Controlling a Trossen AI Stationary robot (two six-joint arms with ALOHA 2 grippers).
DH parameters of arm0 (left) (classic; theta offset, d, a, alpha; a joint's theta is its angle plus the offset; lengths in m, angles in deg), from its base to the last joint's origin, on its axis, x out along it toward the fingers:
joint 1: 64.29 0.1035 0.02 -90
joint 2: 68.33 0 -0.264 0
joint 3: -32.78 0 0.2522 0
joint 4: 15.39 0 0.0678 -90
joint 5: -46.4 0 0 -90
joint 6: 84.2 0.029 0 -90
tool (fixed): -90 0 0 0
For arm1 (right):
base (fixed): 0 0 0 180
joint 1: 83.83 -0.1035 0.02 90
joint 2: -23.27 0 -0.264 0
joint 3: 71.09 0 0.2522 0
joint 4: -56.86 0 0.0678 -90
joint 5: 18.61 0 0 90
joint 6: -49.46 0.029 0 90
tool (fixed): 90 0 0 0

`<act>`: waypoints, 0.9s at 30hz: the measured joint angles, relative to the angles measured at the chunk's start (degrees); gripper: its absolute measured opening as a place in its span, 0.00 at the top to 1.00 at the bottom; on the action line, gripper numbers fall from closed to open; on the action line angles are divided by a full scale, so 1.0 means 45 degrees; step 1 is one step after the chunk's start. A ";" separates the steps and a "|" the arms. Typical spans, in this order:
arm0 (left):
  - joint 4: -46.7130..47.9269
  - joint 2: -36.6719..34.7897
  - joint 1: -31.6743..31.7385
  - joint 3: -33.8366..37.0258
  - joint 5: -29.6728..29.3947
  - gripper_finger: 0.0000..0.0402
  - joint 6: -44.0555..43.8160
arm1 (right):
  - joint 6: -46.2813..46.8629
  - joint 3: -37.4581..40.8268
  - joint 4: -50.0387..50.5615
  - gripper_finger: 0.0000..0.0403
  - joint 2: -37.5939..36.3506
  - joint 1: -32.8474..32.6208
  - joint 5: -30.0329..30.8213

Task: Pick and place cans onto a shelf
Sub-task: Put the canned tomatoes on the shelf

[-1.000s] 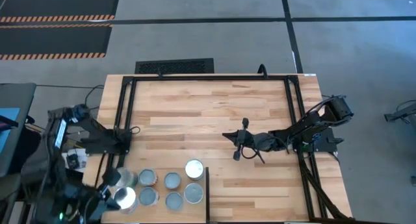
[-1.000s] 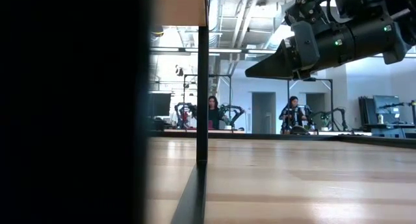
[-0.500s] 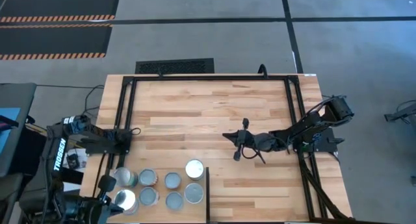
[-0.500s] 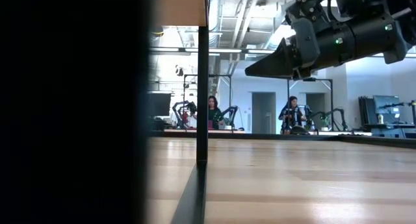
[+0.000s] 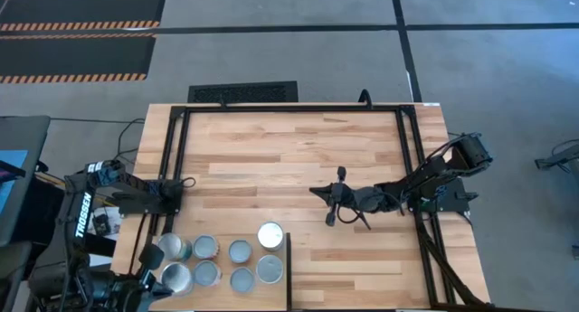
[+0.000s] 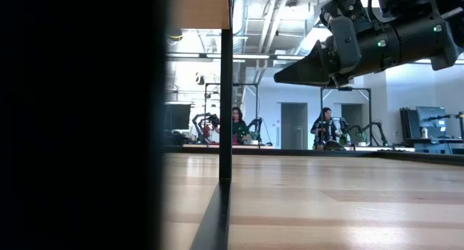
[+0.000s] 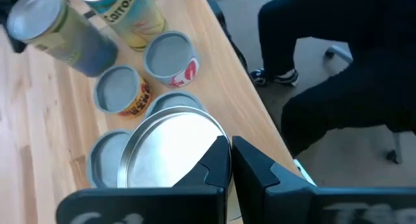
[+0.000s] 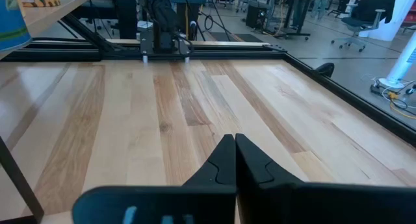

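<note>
1. At the near-left corner, my left gripper (image 7: 231,143) is shut on nothing and sits just above a large silver-topped can (image 7: 172,149). Over the last second the left arm has come down a little over the group, still shut, so I judge the work there unfinished.
2. Eight cans (image 5: 270,235) stand in two rows on the shelf (image 5: 288,258), packed close together. Its dark edge bounds them on the right, and little free room remains.
3. Mid-table, my right gripper (image 5: 318,190) hangs above the planks, closed and empty. It has barely drifted.
4. Farther out the table (image 5: 298,149) lies open, with the black frame rails (image 5: 294,108) along its edges the only limits.
</note>
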 joint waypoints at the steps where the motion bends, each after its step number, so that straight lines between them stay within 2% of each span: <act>1: -0.0100 -0.0034 0.0095 0.0004 0.0154 1.00 0.0244 | -0.0009 0.0000 0.0001 0.98 0.0000 0.0004 0.0000; 7: -0.0135 -0.0332 0.0842 0.0008 0.0811 1.00 0.1645 | -0.0038 -0.0005 -0.0004 0.98 0.0000 0.0004 -0.0004; 16: -0.0504 -0.0563 0.1472 0.0004 0.3256 1.00 0.2238 | -0.0038 -0.0010 -0.0004 0.98 0.0000 0.0004 0.0000; 27: -0.0835 -0.0573 0.1477 0.0739 0.3363 1.00 0.2337 | -0.0038 -0.0010 -0.0004 0.98 0.0000 0.0004 -0.0004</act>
